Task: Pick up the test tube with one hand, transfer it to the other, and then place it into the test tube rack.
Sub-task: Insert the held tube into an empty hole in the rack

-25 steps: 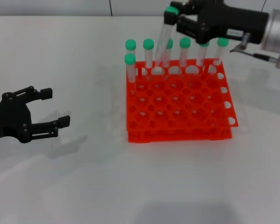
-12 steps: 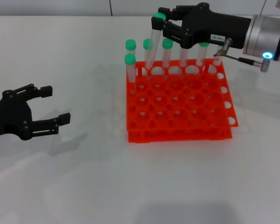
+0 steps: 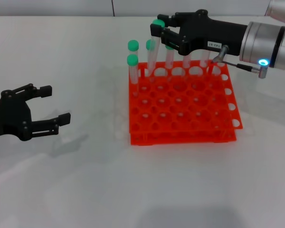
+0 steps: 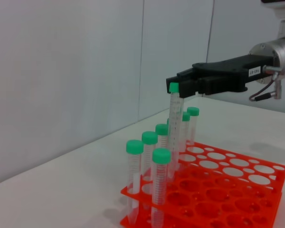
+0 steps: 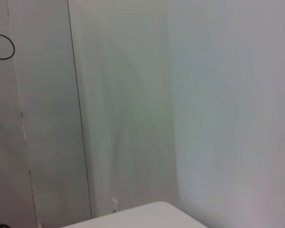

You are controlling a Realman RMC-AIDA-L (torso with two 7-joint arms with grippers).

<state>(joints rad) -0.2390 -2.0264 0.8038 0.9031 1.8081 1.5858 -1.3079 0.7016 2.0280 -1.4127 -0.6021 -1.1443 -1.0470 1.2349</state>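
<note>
Right hand (image 3: 162, 32) clenched on the test tube (image 3: 153, 47) just under its green cap, holding it slightly tilted over the far left holes of the orange test tube rack (image 3: 183, 107), while the left hand (image 3: 46, 110) sits released, well apart over the worktop (image 3: 85, 180).

We see a white table (image 3: 133, 190) with a pale panelled wall (image 4: 61, 71) behind it. Other green-capped tubes (image 3: 132, 66) stand upright along the back row and far-left corner. A black cable (image 5: 0, 47) loops on the wall.
</note>
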